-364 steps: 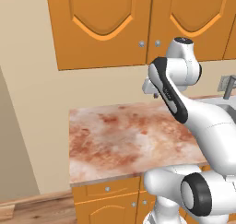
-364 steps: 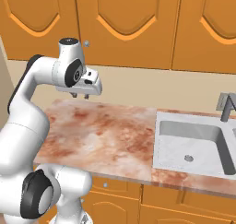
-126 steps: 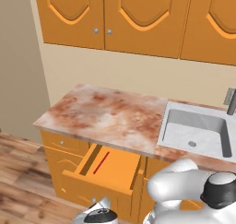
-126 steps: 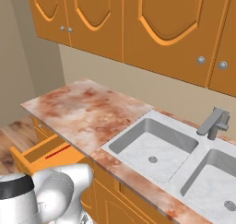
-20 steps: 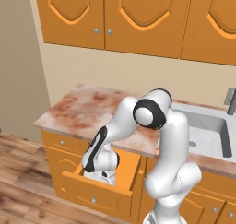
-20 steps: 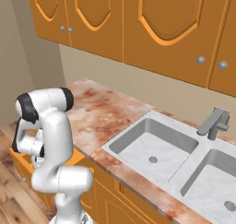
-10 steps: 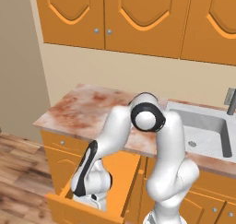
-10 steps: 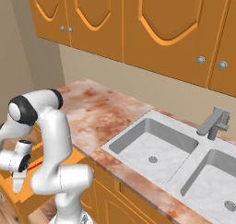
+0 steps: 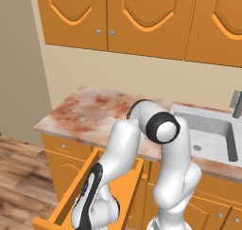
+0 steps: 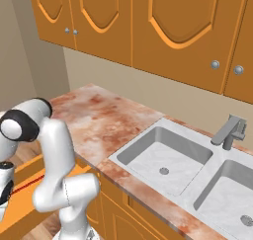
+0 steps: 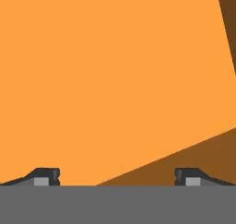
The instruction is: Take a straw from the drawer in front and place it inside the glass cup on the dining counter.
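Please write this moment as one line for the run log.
phase: reaching | gripper: open, empty | shallow orange wooden drawer: pulled out | thin red straw: in drawer, not held

The glossy white arm with rounded, tubular link housings (image 9: 124, 148) has pale circular joint caps ringed in black (image 9: 163, 128). A black band runs along the lower wrist segment (image 9: 90, 196). Two small dark finger tips carry light grey rectangular pads (image 11: 41, 181).

Matt orange wood forms the drawer (image 9: 71, 196); the tabletop (image 9: 90, 115) is polished mottled marble, the sink (image 10: 163, 157) smooth grey stone.
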